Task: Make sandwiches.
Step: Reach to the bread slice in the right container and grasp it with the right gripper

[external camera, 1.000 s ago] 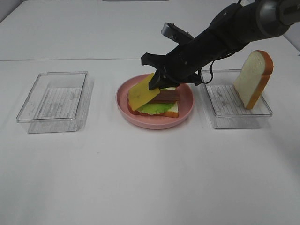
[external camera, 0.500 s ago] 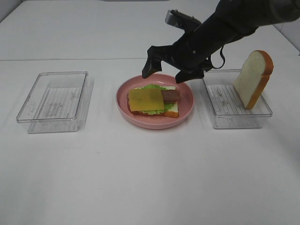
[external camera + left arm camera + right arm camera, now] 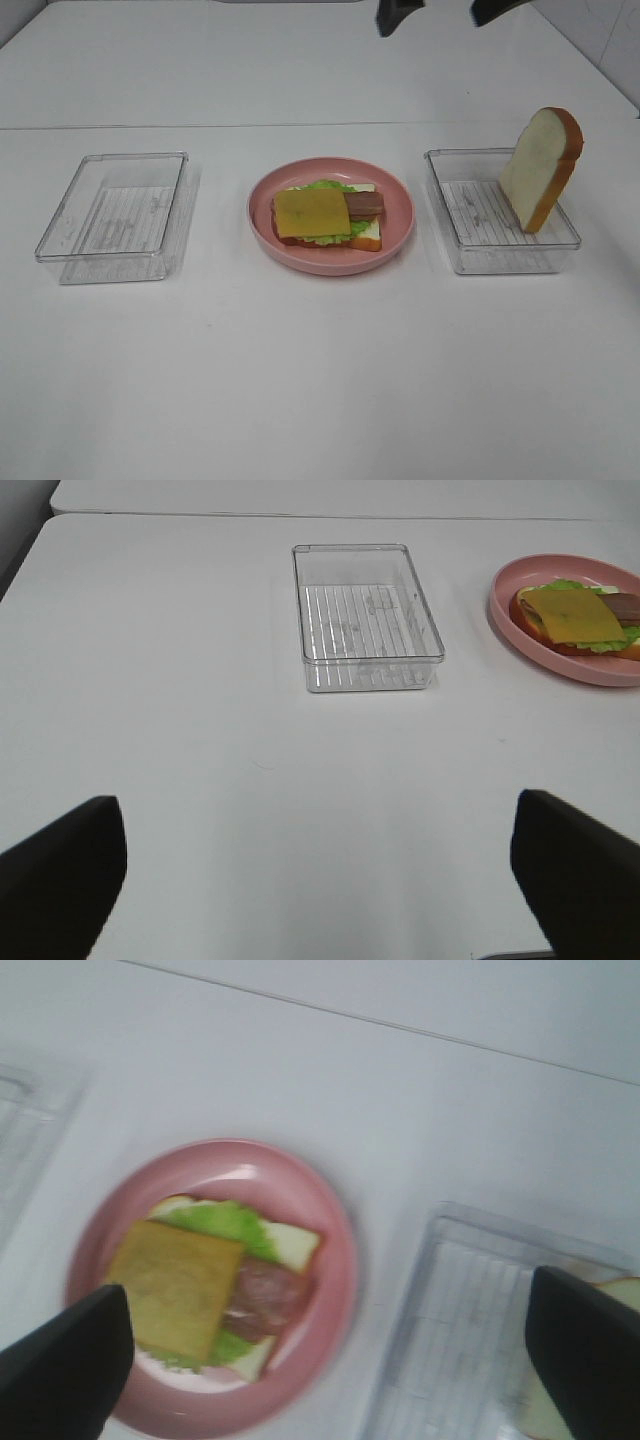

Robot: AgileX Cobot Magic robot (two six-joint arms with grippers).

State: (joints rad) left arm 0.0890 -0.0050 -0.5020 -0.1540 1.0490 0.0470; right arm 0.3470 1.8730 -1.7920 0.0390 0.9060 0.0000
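The half-built sandwich (image 3: 327, 215) lies on the pink plate (image 3: 395, 240): a bread slice at the bottom, green lettuce, brown bacon and a yellow cheese slice (image 3: 310, 212) on top. It sits well below the right gripper (image 3: 436, 10), whose fingers stand spread and hold nothing. The second bread slice (image 3: 540, 166) leans upright in the clear tray (image 3: 500, 250) beside the plate. Only the left wrist view shows the left gripper (image 3: 320, 865), spread wide over bare table, with the other clear tray (image 3: 365, 615) ahead of it
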